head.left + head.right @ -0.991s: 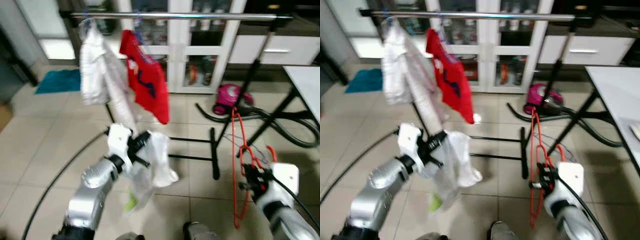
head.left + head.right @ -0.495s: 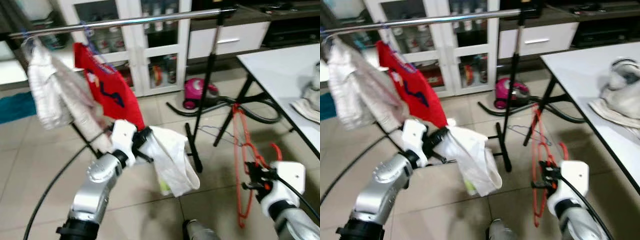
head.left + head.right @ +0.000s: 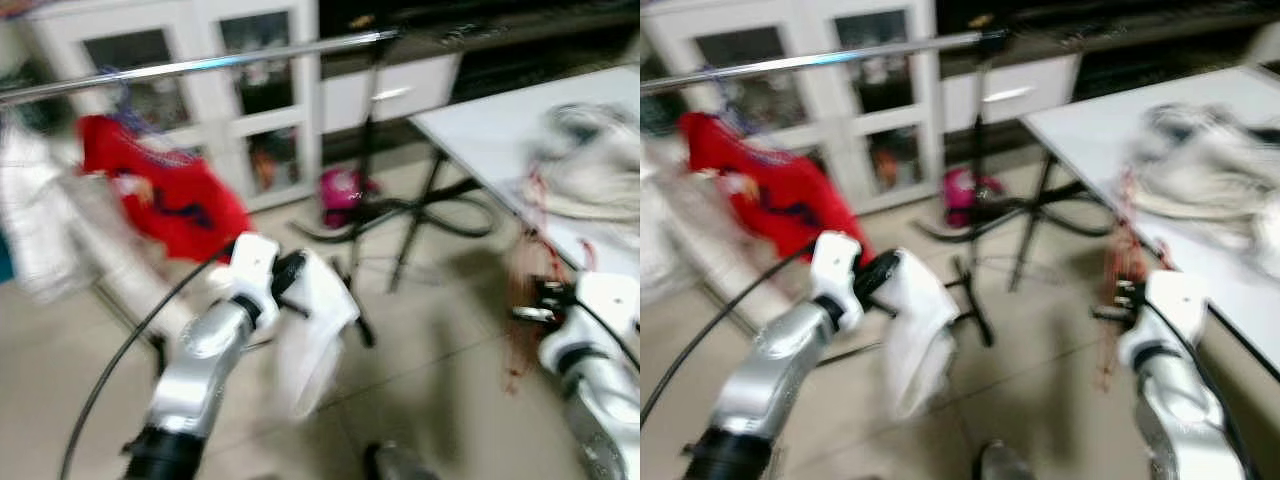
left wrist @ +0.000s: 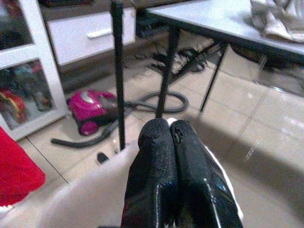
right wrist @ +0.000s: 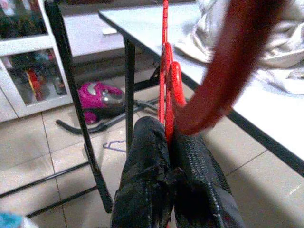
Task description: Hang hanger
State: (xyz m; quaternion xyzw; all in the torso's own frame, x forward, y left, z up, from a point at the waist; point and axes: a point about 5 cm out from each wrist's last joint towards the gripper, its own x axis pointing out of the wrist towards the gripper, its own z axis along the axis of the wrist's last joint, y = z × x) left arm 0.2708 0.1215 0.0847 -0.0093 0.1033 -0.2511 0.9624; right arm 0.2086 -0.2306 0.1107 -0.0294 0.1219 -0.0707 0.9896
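- The right gripper point(image 5: 166, 142) is clenched on a red hanger point(image 5: 166, 71), whose thin frame rises from between the two black fingers, with the thick red hook curving close in front of the wrist camera.
- The left gripper point(image 4: 169, 130) is pinched shut on a white garment point(image 3: 310, 330), which droops below and ahead of it.
- The head views are blurred. The clothes rail point(image 3: 200, 66) runs high above the left gripper, with a red shirt point(image 3: 170, 195) hanging from it behind that gripper.
- Just beside the right gripper stands a white table point(image 3: 1110, 120) bearing a heap of pale laundry point(image 3: 1200, 175).
- Judged step: carrying, with the red hanger not hung yet.
- The next move likely calls for turning further from the rail, towards the white table, with the hanger and white garment still held.
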